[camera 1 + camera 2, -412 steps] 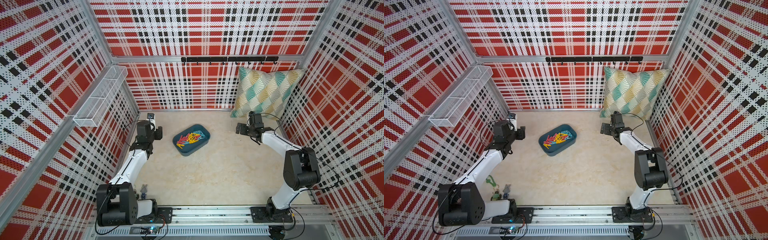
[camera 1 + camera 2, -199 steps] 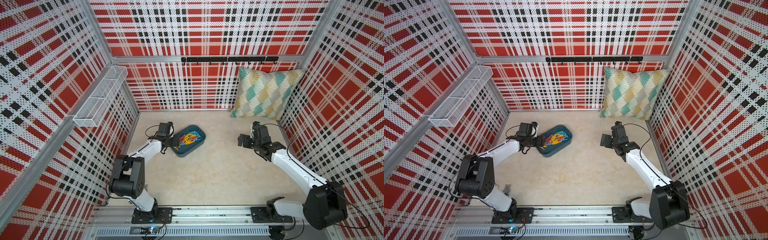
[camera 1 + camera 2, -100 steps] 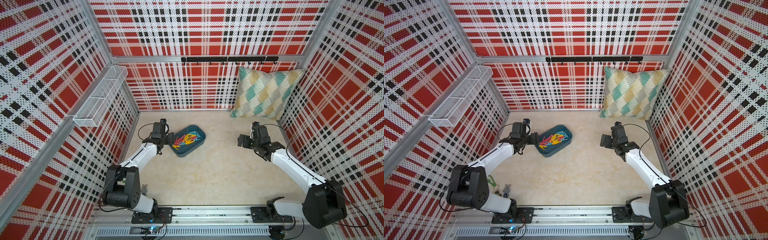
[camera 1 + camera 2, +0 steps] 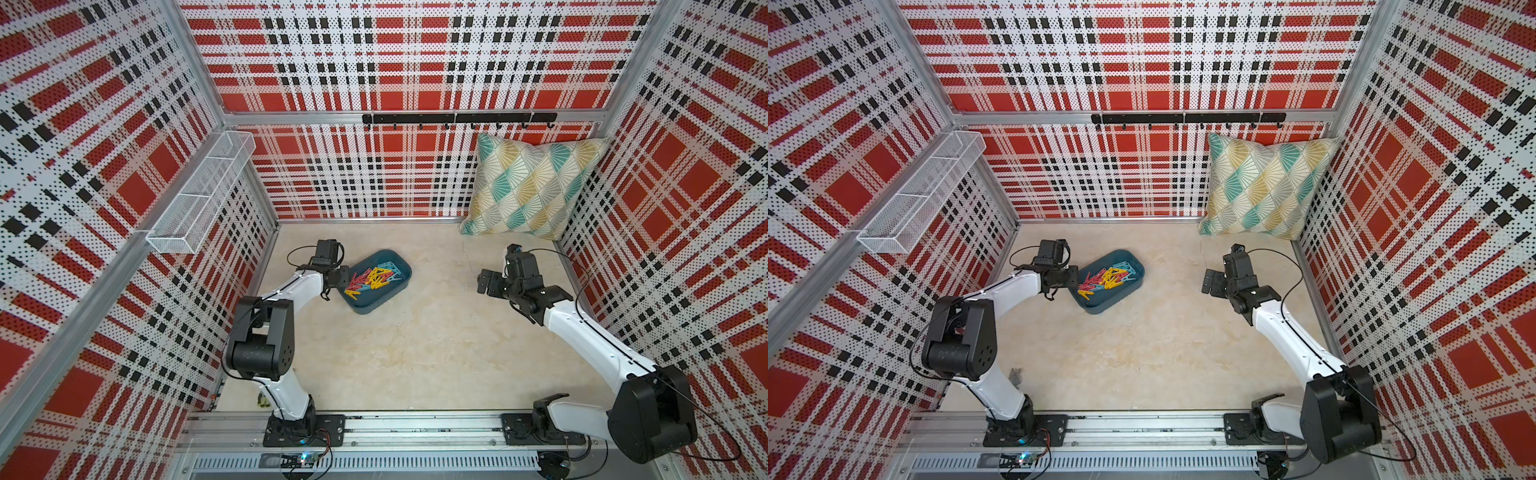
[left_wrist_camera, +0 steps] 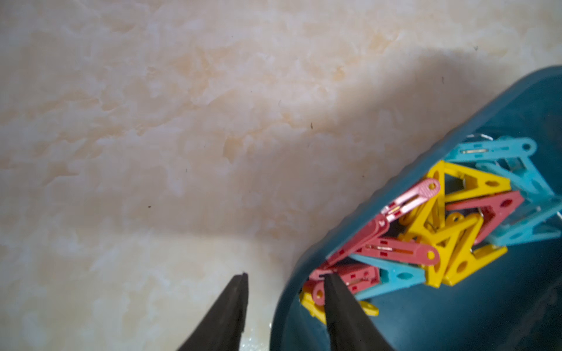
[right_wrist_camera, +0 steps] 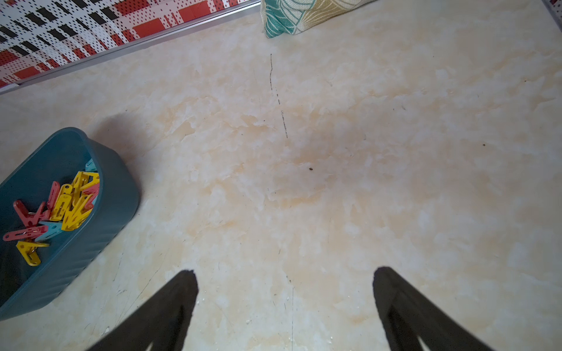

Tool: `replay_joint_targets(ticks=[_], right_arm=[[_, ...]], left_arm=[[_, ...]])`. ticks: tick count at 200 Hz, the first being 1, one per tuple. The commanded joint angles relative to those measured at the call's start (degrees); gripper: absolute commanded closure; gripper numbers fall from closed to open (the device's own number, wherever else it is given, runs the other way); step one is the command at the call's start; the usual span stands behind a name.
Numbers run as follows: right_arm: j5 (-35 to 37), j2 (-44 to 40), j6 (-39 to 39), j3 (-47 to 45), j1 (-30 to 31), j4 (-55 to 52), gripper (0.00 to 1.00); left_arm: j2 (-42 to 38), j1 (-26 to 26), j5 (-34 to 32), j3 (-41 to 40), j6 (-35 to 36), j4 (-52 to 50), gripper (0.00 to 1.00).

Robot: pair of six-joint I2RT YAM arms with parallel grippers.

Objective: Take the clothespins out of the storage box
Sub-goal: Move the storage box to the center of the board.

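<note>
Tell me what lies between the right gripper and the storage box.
Only bare tabletop. In the right wrist view the open right gripper and the storage box stand apart, with nothing but marbled surface between them.

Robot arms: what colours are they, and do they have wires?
The left arm and right arm have white tube-shaped links, chunky black joints and thin black cables looping beside the wrists. Each ends in black, blunt fingers.
</note>
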Motion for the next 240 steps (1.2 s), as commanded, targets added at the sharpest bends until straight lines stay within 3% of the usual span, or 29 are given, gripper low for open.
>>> replay_joint_targets(ticks=[1, 17, 43, 80, 132, 171, 219, 240], right_arm=[[1.03, -1.43, -0.46, -0.16, 0.35, -0.19, 0.02], [1.34, -1.87, -0.58, -0.07, 0.37, -0.45, 0.03], [1.64, -2.57, -0.8, -0.24, 0.32, -0.63, 0.03], [1.63, -3.12, -0.78, -0.43, 0.36, -0.55, 0.03], [1.19, -3.45, -1.17, 0.19, 0.34, -0.96, 0.04], [-0.26, -4.76, -2.1, 0.52, 0.34, -1.68, 0.05], [-4.88, -7.31, -2.8, -0.63, 0.34, -1.94, 0.08], [-7.58, -8.08, -2.76, -0.86, 0.34, -2.54, 0.09]], left_arm=[[2.5, 0.12, -0.71, 2.37, -0.61, -0.95, 0.57], [3.59, -0.35, -1.23, 3.15, -0.47, -1.11, 0.58], [4.88, -0.64, -2.12, 4.03, -0.12, -1.16, 0.69], [5.97, -0.95, -2.1, 5.17, 0.53, -1.63, 1.0], [6.38, -4.32, -2.56, 5.38, 6.9, -1.22, 1.0], [5.96, -7.11, 3.18, 5.03, 16.06, -1.3, 1.0], [5.88, -16.19, 7.49, 3.38, 28.43, -4.33, 1.0], [5.73, -20.51, 4.61, 1.45, 32.62, -4.49, 1.0]])
